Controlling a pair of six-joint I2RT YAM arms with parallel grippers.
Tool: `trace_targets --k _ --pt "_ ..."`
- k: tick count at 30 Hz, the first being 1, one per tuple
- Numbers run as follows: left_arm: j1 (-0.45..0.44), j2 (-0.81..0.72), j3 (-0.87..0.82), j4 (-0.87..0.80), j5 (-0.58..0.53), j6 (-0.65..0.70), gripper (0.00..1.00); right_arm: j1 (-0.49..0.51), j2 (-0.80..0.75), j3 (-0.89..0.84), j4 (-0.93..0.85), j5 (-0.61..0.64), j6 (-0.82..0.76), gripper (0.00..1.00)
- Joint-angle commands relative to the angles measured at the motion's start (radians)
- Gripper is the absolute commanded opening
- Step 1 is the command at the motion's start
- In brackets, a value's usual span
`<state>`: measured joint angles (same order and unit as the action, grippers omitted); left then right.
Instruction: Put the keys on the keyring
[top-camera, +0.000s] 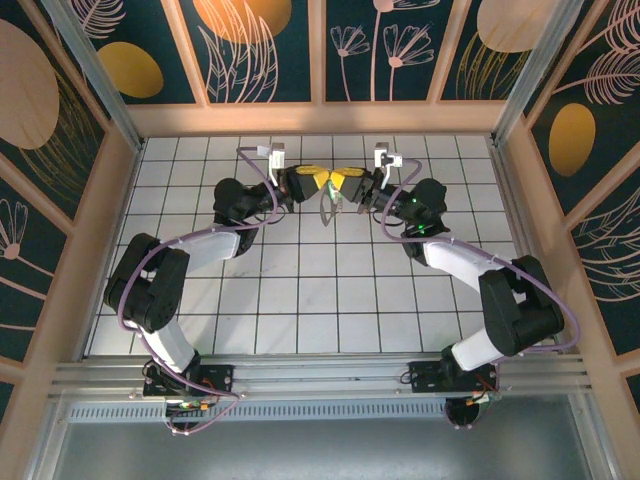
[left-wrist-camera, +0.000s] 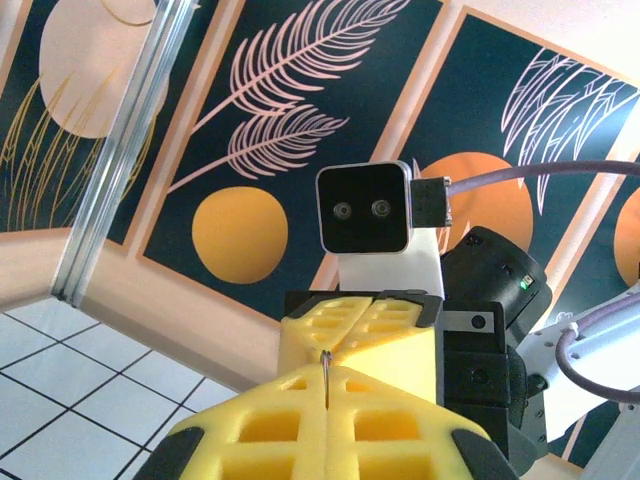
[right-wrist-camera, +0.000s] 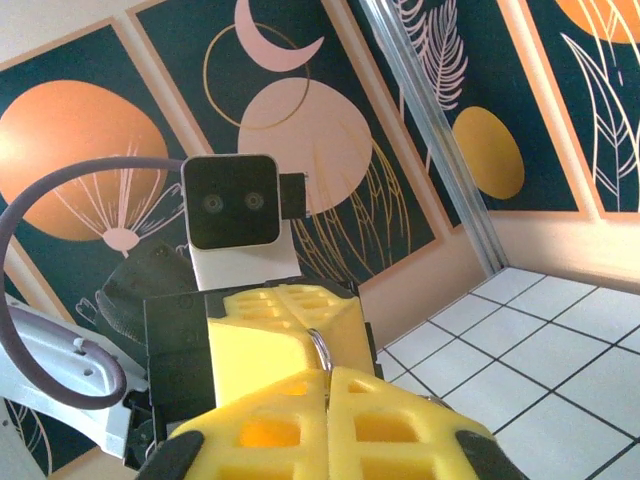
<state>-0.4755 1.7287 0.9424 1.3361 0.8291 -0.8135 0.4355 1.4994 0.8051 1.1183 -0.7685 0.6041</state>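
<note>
The left gripper (left-wrist-camera: 327, 390) clamps the keyring (left-wrist-camera: 326, 368); straight ahead, tip to tip, the right gripper (right-wrist-camera: 328, 388) bars the way, pinching the same wire, loop dangling below both.

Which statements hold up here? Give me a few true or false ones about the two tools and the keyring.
1. The left tool and right tool meet tip to tip. True.
2. The left tool is wide open. False: its yellow fingers are pressed together.
3. The keyring lies flat on the tiles by the arm bases. False: it is held up where the tools meet.
4. In the right wrist view, a loop of the keyring shows at the right tool's finger seam. True.
</note>
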Motion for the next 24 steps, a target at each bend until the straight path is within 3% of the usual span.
trace_targets --k 1,3,6,10,15,20,24 --pt "-0.005 0.011 0.024 0.061 0.026 -0.014 0.0 0.008 0.015 0.04 0.044 -0.045 0.0 0.0" --pt "-0.004 0.011 0.024 0.061 0.028 -0.014 0.0 0.01 0.021 0.048 0.048 -0.061 0.006 0.0" --pt "-0.005 0.011 0.024 0.061 0.028 -0.015 0.0 0.013 0.03 0.058 0.038 -0.066 0.01 0.16" --pt "-0.005 0.011 0.024 0.063 0.035 -0.017 0.0 0.014 0.041 0.065 0.036 -0.063 0.011 0.18" --pt "-0.005 0.008 0.024 0.061 0.033 -0.016 0.0 0.016 0.048 0.069 0.035 -0.066 0.009 0.0" --pt "-0.005 0.002 0.025 0.037 0.024 -0.005 0.0 0.013 0.041 0.07 0.018 -0.057 -0.008 0.0" --pt "0.001 -0.039 0.039 -0.068 -0.017 0.069 0.24 0.006 0.033 0.075 -0.035 -0.037 -0.038 0.0"
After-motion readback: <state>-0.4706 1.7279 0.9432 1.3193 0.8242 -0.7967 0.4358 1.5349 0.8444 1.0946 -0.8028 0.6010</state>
